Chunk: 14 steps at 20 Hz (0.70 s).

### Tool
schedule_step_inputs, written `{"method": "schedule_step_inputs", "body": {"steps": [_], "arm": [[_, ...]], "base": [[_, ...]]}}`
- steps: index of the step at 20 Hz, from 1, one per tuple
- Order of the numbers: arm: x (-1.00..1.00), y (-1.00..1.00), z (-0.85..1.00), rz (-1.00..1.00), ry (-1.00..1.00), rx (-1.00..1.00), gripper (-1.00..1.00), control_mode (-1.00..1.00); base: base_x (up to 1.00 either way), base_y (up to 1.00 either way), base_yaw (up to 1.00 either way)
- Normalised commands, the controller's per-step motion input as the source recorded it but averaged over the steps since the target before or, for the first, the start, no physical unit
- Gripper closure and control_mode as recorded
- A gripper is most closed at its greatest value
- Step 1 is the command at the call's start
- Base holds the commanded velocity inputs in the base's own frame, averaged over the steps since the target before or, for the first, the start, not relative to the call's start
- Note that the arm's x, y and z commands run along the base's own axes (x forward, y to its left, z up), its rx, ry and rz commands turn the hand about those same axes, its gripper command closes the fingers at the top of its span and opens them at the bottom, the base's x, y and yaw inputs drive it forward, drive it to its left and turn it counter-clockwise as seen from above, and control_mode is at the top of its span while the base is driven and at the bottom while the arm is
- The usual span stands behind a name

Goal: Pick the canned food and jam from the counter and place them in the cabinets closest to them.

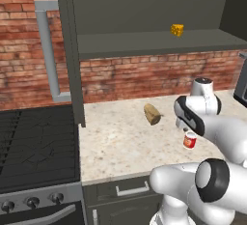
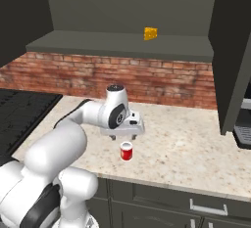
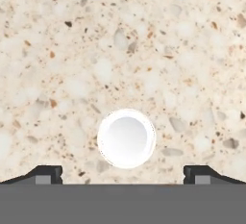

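Note:
The canned food (image 2: 126,151) is a small red can with a white band, upright on the beige counter (image 2: 191,148) near its front edge. My gripper (image 2: 125,138) hangs just above it, pointing straight down. In the hand view the can's pale round top (image 3: 126,138) lies centred between my fingertips (image 3: 48,174), which stand wide apart, so the gripper (image 3: 123,175) is open and holds nothing. In the left base view the can (image 1: 190,140) shows below my forearm. The open dark grey cabinet (image 2: 122,43) hangs above the counter. The jam is out of view.
A brown potato-like lump (image 1: 152,114) lies on the counter behind and left of the can. A yellow wedge (image 1: 177,30) sits on the cabinet shelf. The cabinet's open door with its long bar handle (image 1: 48,50) juts out over the black stove (image 1: 34,147) at left.

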Motion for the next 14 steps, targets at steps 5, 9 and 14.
{"method": "schedule_step_inputs", "body": {"steps": [5,9,14], "arm": [[0.13,-0.07,-0.31,0.02,0.04,0.0,-1.0,-1.0],[0.16,-0.01,-0.28,0.01,0.04,0.0,-1.0,-1.0],[0.12,-0.04,-0.28,0.01,0.04,0.0,-1.0,-1.0]], "base": [[0.0,0.0,0.0],[0.0,0.0,0.0],[0.0,0.0,0.0]]}}
